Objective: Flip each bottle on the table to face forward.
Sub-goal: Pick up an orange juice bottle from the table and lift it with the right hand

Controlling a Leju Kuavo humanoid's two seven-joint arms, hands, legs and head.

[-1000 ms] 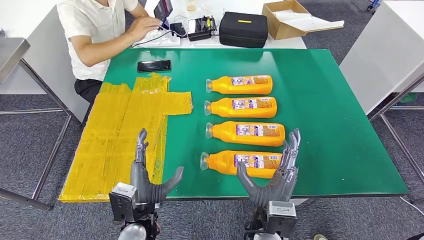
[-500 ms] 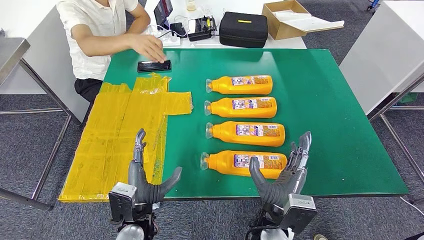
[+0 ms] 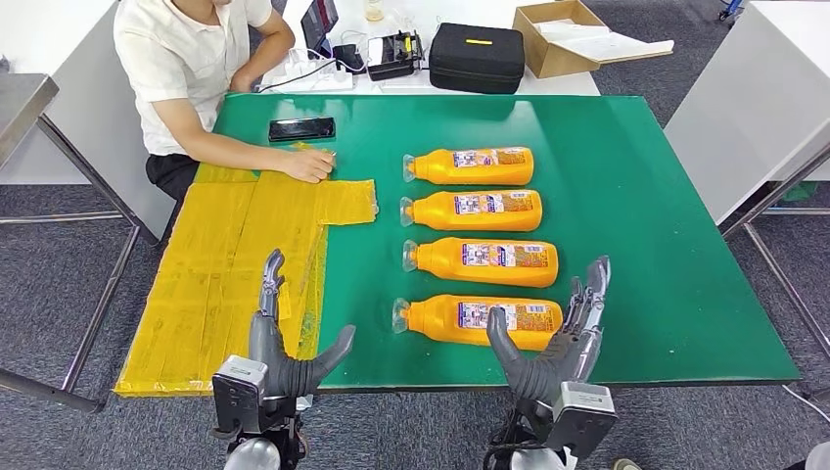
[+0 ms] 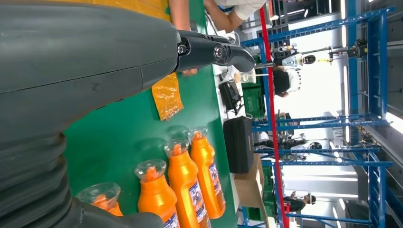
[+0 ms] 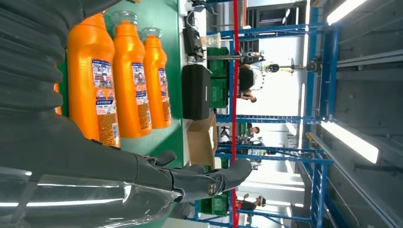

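Note:
Several orange bottles with clear caps lie in a column on the green table, caps pointing left, labels up. The nearest bottle lies just ahead of my right hand, which is open, fingers spread, at the table's front edge and touching nothing. Further back lie a second bottle, a third and the farthest bottle. My left hand is open over the yellow sheet's front edge. The right wrist view shows bottles beyond my hand; the left wrist view shows their caps past my hand.
A yellow plastic sheet covers the table's left side. A seated person rests a hand on its far part, near a black phone. Behind the table stand a black case and a cardboard box.
The person's hand came from the devices at the back down onto the yellow sheet. My right hand shifted slightly right and toward the table's front edge. The bottles have not moved.

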